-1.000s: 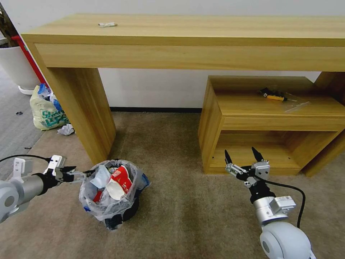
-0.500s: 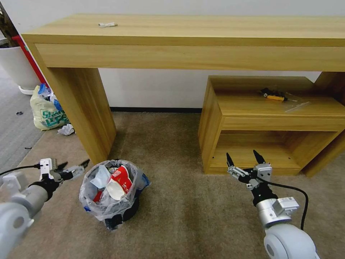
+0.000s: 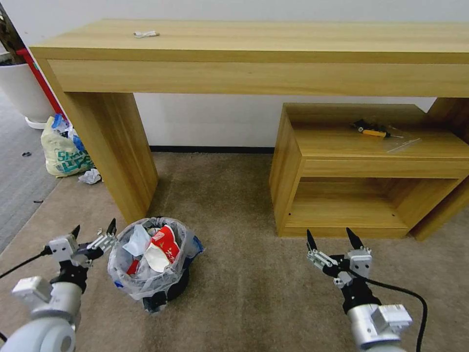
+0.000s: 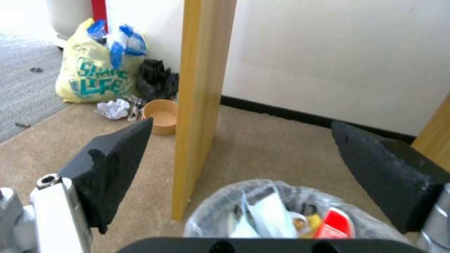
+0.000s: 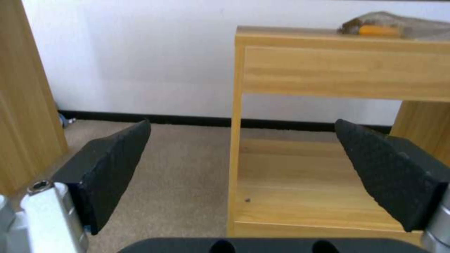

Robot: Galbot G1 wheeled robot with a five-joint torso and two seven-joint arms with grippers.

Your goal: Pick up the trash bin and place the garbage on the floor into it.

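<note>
Head view: bin [image 3: 151, 264] stands on the carpet [image 3: 234, 205] just in front of the table leg [image 3: 117, 146], bag-lined and stuffed with litter [image 3: 157, 247], a red carton on top. Left gripper [image 3: 93, 230] hangs just beside the bin's left rim, fingers spread wide, nothing held. Right gripper [image 3: 334, 237] is well apart to the right, over bare carpet in front of the low shelf [image 3: 342, 161], also spread wide and empty. A yellow-handled tool [image 3: 373, 131] lies on the shelf top. Past the table leg, a yellowish shopping bag [image 3: 63, 151] sits on the floor with a crumpled tissue [image 3: 90, 176] just beside it. A small white scrap [image 3: 145, 33] lies on the table top.

Left wrist view: bin [image 4: 290, 218] lies low between the spread fingers [image 4: 119, 158]; the table leg [image 4: 201, 98] stands right behind it, with the shopping bag [image 4: 89, 77] in view to its left. Beside the bag: tissue [image 4: 112, 108], a brown cup [image 4: 161, 116], a black bundle [image 4: 157, 79].

Right wrist view: spread fingers [image 5: 112, 165] frame the shelf [image 5: 337, 70] edge and carpet [image 5: 178, 168]; tool [image 5: 375, 30] on top.
</note>
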